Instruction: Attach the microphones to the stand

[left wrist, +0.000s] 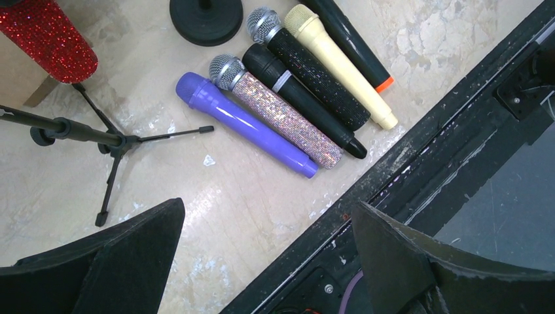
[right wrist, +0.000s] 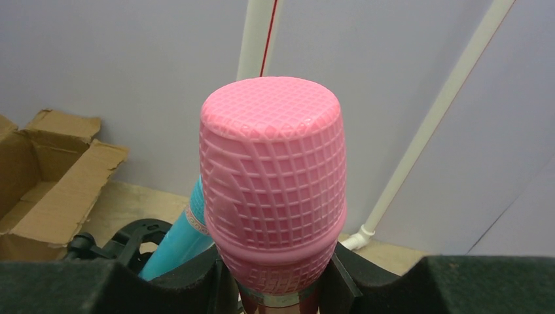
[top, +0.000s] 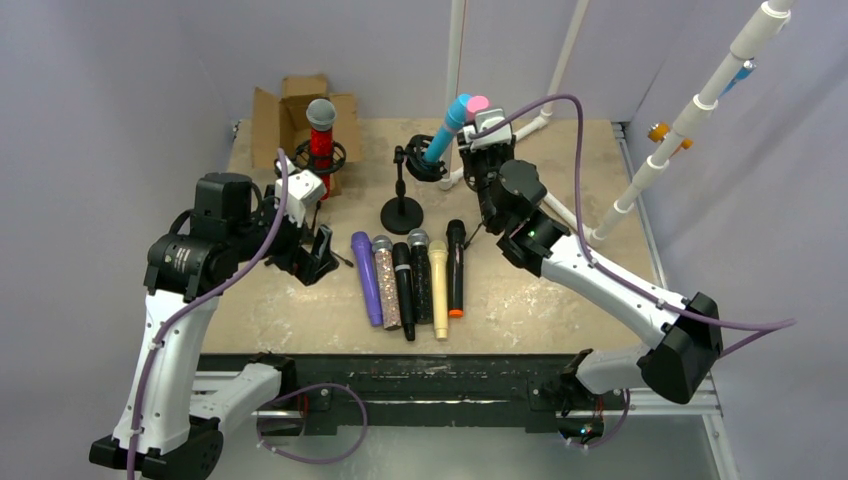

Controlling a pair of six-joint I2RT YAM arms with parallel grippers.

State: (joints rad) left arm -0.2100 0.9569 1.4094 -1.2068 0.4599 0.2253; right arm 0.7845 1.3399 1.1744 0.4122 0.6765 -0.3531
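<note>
My right gripper [right wrist: 275,278] is shut on a pink microphone [right wrist: 273,176], held upright with its mesh head up. It stands at the back of the table [top: 300,310], right beside a light blue microphone [top: 450,125] that sits tilted in the black shock mount [right wrist: 134,237] of the round-base stand [top: 402,213]. A red glitter microphone [top: 320,140] stands in a tripod stand [left wrist: 108,140] at the back left. Several microphones lie in a row mid-table: purple [left wrist: 245,124], silver glitter [left wrist: 278,111], black [left wrist: 304,101], cream [left wrist: 340,65]. My left gripper [left wrist: 268,226] hangs open and empty left of the row.
An open cardboard box [top: 285,115] sits at the back left behind the tripod stand. White pipes [top: 700,100] rise at the back and back right. The table's black front rail [left wrist: 419,150] runs under my left gripper.
</note>
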